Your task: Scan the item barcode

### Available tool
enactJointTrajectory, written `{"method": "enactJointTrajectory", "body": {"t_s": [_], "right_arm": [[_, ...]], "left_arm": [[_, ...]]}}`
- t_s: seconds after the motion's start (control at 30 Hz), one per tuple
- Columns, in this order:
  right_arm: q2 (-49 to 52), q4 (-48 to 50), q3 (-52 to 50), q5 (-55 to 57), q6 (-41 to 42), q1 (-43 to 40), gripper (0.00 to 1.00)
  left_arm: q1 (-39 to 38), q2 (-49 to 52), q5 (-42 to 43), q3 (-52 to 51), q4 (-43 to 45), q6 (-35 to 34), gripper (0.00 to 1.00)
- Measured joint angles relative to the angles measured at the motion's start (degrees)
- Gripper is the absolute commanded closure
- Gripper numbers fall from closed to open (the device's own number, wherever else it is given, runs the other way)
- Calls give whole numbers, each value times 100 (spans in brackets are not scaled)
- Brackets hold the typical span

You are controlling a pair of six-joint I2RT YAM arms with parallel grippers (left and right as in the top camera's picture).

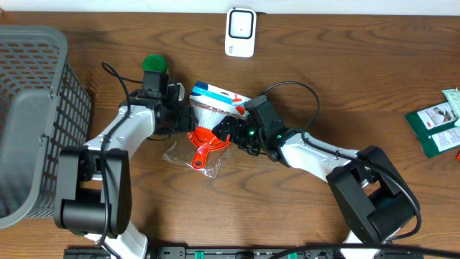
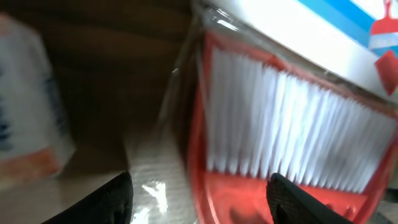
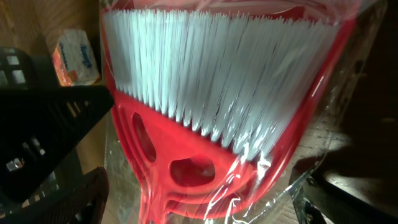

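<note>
Right gripper [image 3: 208, 196] hangs wide apart astride the brush pack [image 3: 217, 87]. Left wrist: left gripper [image 2: 205, 196] straddles that pack's edge, fingers parted, grip unclear. Overhead: the pack lies on the table [image 1: 323, 79] between both grippers, scanner [image 1: 241, 32] beyond it.

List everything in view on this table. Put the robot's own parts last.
basket: one, grey, left edge of the table
device: one, white, top centre, probably the scanner
round object: one, green, beyond the left arm
brush-and-dustpan pack: one, red with white bristles, clear wrap, centre
packets: at least two, green, right edge
small packet: one, white and orange, beside the pack
table: one, brown wood
arms: two, white and black, meeting at the pack
left gripper: black, at the pack's edge, grip unclear
right gripper: black, jaws wide at the brush
</note>
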Motion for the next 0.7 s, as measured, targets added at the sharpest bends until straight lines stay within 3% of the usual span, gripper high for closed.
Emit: {"method": "enactJointTrajectory", "body": {"t_s": [0.17, 0.7], "right_arm": [[24, -28, 0, 15, -2, -4, 19], [105, 424, -50, 48, -22, -7, 17]], "left_arm": [[0, 50, 175, 0, 44, -2, 31], [9, 487, 874, 214, 192, -2, 31]]}}
